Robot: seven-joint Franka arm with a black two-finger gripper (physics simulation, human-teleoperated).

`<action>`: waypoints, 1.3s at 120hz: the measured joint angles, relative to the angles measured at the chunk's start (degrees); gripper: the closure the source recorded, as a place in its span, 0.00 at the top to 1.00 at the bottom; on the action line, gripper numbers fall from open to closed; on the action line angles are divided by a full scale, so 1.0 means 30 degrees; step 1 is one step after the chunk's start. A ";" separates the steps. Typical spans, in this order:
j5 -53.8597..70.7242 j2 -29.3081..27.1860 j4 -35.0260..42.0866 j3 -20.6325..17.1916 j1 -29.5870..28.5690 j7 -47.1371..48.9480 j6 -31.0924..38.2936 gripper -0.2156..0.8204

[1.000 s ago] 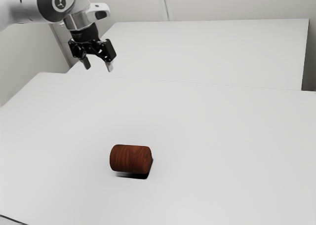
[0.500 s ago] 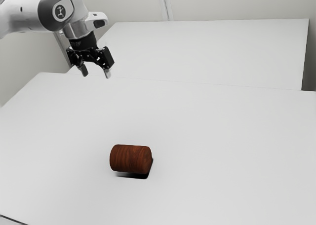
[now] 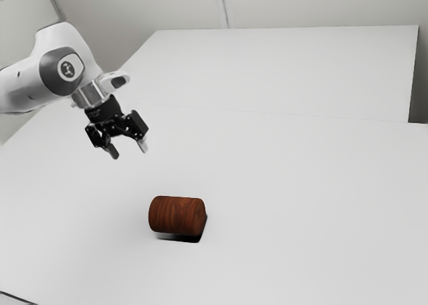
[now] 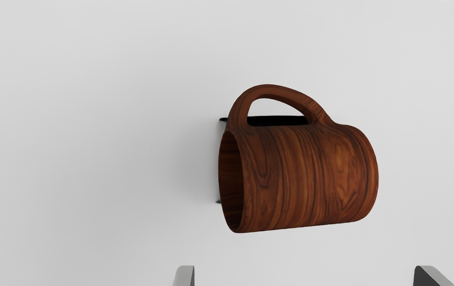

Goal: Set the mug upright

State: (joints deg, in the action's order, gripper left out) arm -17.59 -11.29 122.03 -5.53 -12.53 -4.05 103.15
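Well, holding the black gripper (image 3: 128,151) up in the air, to the exterior view's left of the brown wood mug (image 3: 177,215). Got both fingers (image 4: 186,277) spread wide — well apart from the mug. Look, can see the mug lying on its side on the near part of the white table (image 3: 301,198) — with its curvy handle (image 4: 268,91) on the side away from the fingers.
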 joint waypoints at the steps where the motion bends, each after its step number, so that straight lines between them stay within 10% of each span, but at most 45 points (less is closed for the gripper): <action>1: -0.0140 -0.0018 0.0091 0.0008 -0.0031 -0.0135 0.0064 0.79; 73: -0.7100 0.0439 0.5630 0.0111 -0.2234 -1.1130 0.3166 0.79; 156: -1.2852 0.4302 0.5590 0.0037 -0.3949 -1.6578 0.0636 0.79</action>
State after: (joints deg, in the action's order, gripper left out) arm -56.15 1.62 138.80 -5.42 -24.38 -53.78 105.06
